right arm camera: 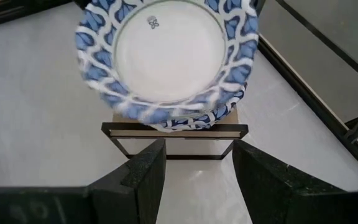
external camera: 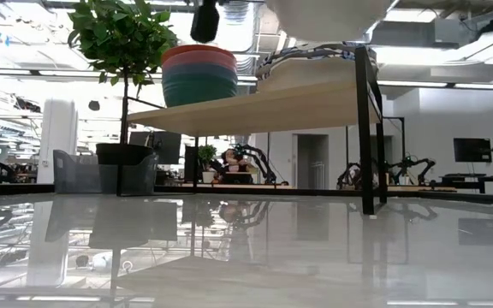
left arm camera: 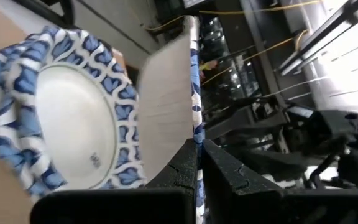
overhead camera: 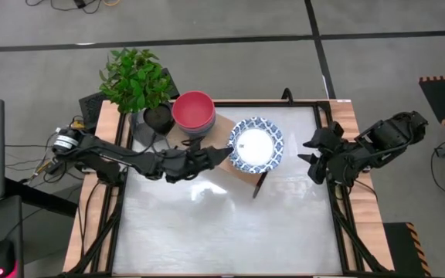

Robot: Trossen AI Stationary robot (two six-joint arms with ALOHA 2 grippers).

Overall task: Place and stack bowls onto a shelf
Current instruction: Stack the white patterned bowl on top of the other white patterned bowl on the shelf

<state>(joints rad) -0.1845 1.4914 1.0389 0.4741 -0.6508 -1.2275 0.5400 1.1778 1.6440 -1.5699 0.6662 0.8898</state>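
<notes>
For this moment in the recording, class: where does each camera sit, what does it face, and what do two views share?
High: overhead, looking down on the shelf, both arms.
Low: table height, facing the room; colored bowl stack on the shelf.
Left wrist: left gripper shut on the rim of a patterned bowl.
Right wrist: open right gripper facing the patterned bowls.
Both wrist views share the patterned bowls.

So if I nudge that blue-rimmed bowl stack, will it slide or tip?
Probably slide: the blue-rimmed bowl stack looks light and flexible, like paper. It overhangs the shelf end, so pushing outward risks tipping it off. It likely won't chip if dropped. The left gripper holds a matching bowl just above it.
</notes>
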